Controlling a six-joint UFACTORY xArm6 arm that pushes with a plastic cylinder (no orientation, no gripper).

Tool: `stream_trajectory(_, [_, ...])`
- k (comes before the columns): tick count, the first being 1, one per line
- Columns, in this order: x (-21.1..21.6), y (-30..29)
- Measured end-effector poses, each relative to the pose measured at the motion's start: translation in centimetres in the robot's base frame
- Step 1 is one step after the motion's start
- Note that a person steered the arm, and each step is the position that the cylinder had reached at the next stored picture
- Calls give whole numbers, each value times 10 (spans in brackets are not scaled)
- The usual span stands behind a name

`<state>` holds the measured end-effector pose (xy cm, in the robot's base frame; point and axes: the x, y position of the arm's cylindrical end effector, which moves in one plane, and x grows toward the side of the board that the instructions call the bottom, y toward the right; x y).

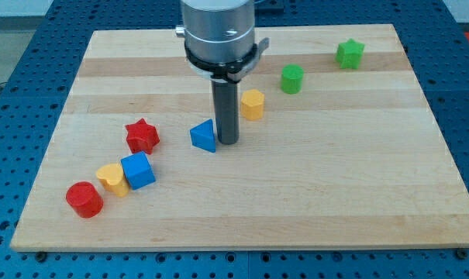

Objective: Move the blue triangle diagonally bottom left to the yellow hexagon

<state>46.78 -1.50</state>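
The blue triangle [204, 136] lies near the board's middle, a little left of centre. The yellow hexagon [252, 104] stands up and to the right of it. My tip [228, 142] rests on the board right beside the triangle's right edge, touching or nearly touching it, and below-left of the hexagon. The rod rises from there to the silver arm head at the view's top.
A red star [142, 136] lies left of the triangle. A blue cube [138, 170], a yellow heart [112, 180] and a red cylinder [84, 199] cluster at the lower left. A green cylinder [292, 78] and a green star [349, 53] sit at the upper right.
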Motion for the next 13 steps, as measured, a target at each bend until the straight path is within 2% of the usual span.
stream_trajectory(1, [40,45])
stream_trajectory(2, [78,18])
stream_trajectory(3, [89,-71])
stream_trajectory(4, [91,-95])
stream_trajectory(6, [21,-89])
stream_trajectory(8, [-4,-63])
stream_trajectory(11, [-11,-46])
stream_trajectory(13, [-15,-116])
